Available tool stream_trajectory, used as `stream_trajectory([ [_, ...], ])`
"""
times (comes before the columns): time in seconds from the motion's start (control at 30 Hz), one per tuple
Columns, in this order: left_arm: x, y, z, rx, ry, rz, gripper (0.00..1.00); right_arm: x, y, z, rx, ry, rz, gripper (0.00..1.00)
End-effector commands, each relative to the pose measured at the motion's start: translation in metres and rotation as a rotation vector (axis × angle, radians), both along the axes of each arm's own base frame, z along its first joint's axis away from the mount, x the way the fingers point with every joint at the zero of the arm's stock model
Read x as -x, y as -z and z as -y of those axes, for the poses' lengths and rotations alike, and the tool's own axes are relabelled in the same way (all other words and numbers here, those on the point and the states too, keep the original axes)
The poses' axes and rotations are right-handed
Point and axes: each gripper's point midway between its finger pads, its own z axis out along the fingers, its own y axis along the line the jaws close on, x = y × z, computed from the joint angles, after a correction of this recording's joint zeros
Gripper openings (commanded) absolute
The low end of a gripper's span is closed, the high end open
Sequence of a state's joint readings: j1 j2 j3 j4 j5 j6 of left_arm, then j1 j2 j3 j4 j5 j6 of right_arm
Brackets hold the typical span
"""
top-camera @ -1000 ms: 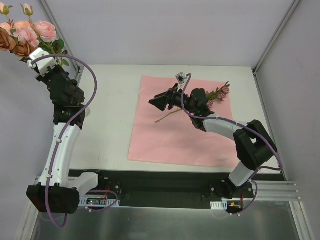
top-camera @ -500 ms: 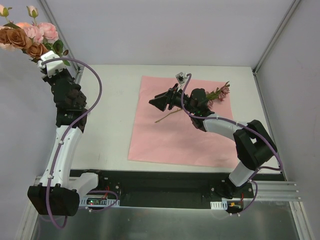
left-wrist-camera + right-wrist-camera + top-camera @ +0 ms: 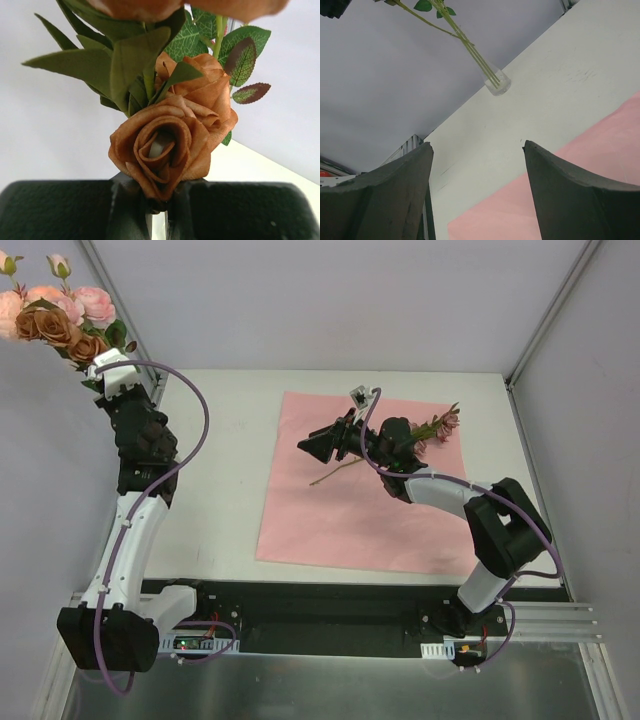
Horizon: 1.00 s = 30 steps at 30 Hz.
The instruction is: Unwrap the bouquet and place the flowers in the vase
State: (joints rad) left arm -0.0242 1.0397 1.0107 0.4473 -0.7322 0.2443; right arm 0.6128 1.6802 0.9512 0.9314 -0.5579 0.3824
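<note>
Swung slightly toward the table since a second before, the left gripper (image 3: 157,212) stayed pinched on the flowers (image 3: 60,320), their stem end still in the air above the vase (image 3: 498,84), while the right gripper (image 3: 312,445) hung spread wide over the pink paper (image 3: 340,520) near a mauve spray (image 3: 442,424).

I see a white tabletop (image 3: 230,440) enclosed by plain pale grey walls (image 3: 330,300), with metal posts (image 3: 555,310) at its far corners.
</note>
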Motion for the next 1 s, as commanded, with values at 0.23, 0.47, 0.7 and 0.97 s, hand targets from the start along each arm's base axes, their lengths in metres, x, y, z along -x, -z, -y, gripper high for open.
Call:
stream_trajectory([
  [0.23,-0.009,0.014,-0.001,-0.025,0.006,-0.039,0.0,0.0,-0.018,-0.002,-0.044,-0.022,0.058,0.76],
  [0.47,-0.014,0.03,-0.001,-0.041,0.012,-0.092,0.0,-0.001,-0.016,-0.002,-0.044,-0.022,0.056,0.76],
  [0.7,-0.018,0.049,-0.002,-0.04,0.007,-0.137,0.0,0.0,-0.017,-0.002,-0.047,-0.024,0.058,0.77],
  [0.97,-0.023,0.071,-0.004,-0.025,-0.009,-0.18,0.0,0.0,-0.015,-0.003,-0.043,-0.026,0.056,0.77],
])
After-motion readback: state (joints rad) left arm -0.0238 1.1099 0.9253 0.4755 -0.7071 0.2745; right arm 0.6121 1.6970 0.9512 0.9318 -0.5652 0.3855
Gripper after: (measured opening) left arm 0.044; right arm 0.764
